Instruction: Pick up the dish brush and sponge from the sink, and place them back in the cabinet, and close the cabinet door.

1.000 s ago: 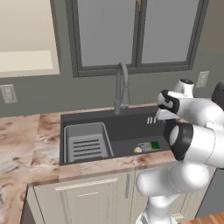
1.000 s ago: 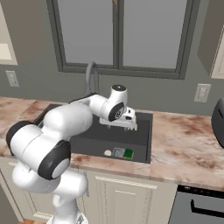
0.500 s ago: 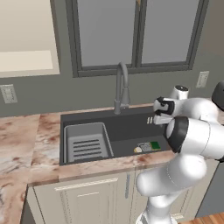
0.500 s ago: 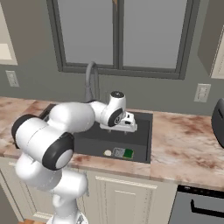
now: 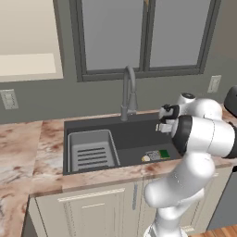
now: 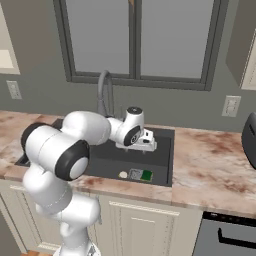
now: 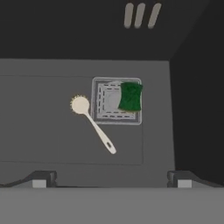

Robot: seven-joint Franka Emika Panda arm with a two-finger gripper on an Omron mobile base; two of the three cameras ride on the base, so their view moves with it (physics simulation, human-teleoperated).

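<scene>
Sink (image 7: 52, 131) floor: brush (image 7: 92, 122) below hand (image 7: 111, 178)

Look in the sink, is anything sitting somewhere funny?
Yes. The green sponge sits partly on the square drain grate in the sink, covering one side of it. The dish brush lies loose on the basin floor beside it, handle slanting away.

sink (image 5: 92, 126): right end hidden behind the arm
dish brush (image 5: 146, 158): handle plain to see in the hand view
</scene>
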